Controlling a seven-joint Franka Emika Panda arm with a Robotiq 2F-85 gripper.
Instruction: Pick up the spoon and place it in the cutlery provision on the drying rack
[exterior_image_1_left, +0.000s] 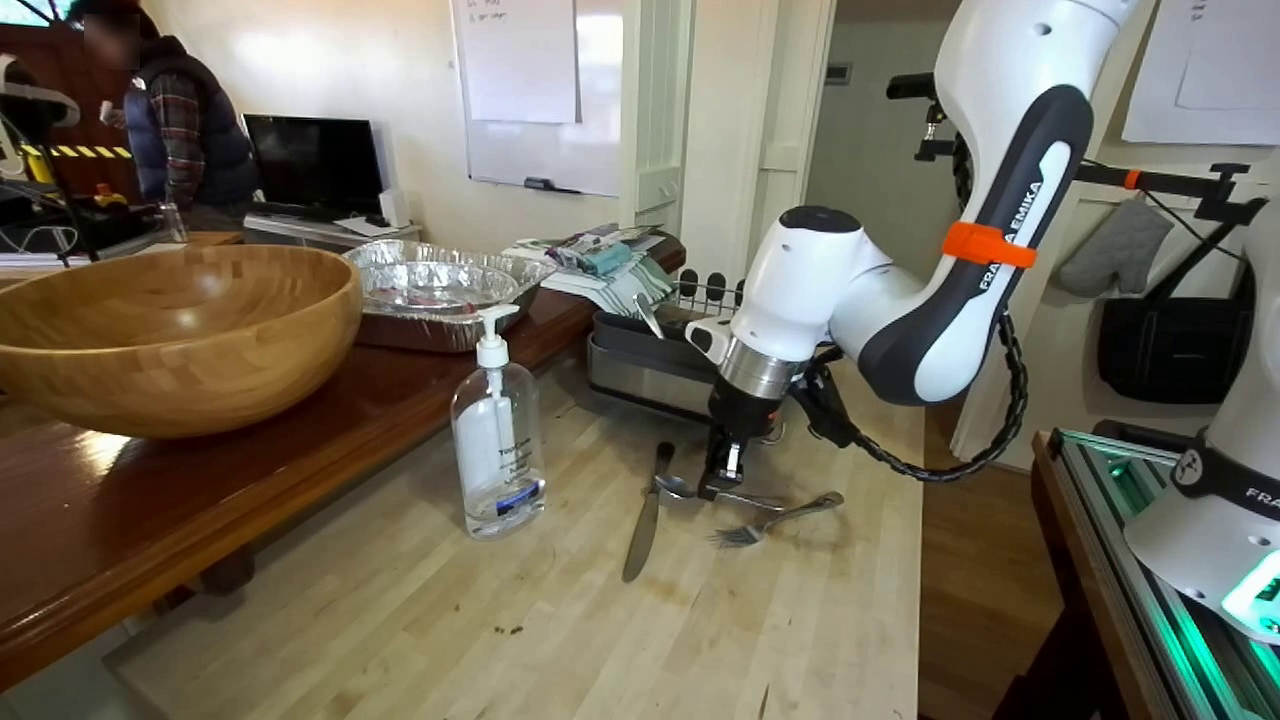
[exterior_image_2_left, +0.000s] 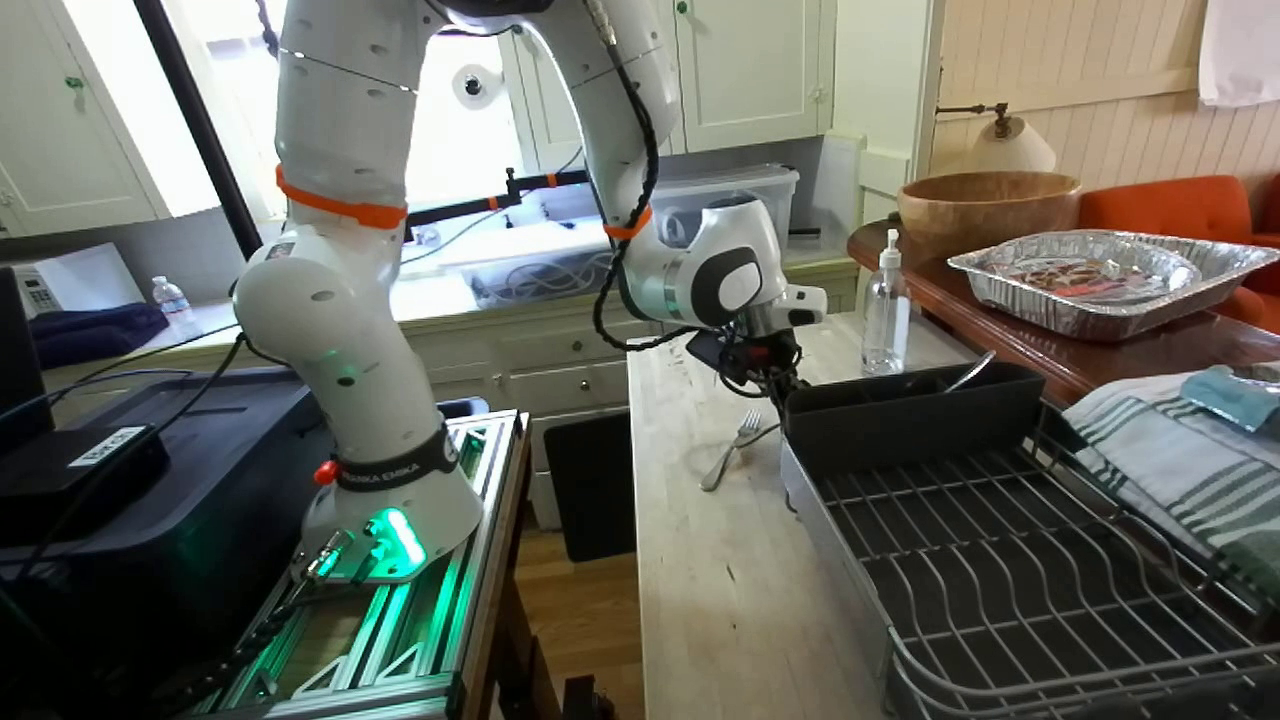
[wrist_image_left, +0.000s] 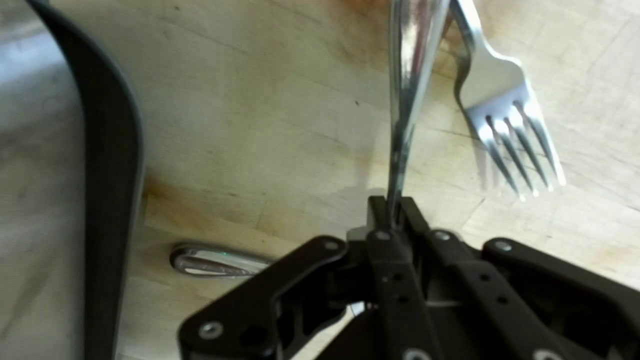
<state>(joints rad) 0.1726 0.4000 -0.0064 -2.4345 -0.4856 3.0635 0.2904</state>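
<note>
The silver spoon (wrist_image_left: 411, 60) has its slim handle pinched between the fingertips of my gripper (wrist_image_left: 394, 212), shut on it in the wrist view. In an exterior view the spoon's bowl (exterior_image_1_left: 675, 487) shows at the side of my gripper (exterior_image_1_left: 716, 488), low over the wood, close to the knife's handle. Whether the bowl touches the table I cannot tell. The drying rack (exterior_image_2_left: 840, 560) stands beside the gripper, its steel wall (wrist_image_left: 40, 200) filling the left of the wrist view. At its near end sits the dark cutlery provision (exterior_image_2_left: 910, 420), with one silver utensil (exterior_image_2_left: 970, 371) leaning out of it.
A fork (exterior_image_1_left: 740, 536) lies right beside the spoon, and a knife (exterior_image_1_left: 643, 535) is on the other side. The clear soap bottle (exterior_image_1_left: 498, 460) stands on the table. Beyond are a wooden bowl (exterior_image_1_left: 180, 340), foil trays (exterior_image_2_left: 1110, 310) and striped towels (exterior_image_2_left: 1190, 470).
</note>
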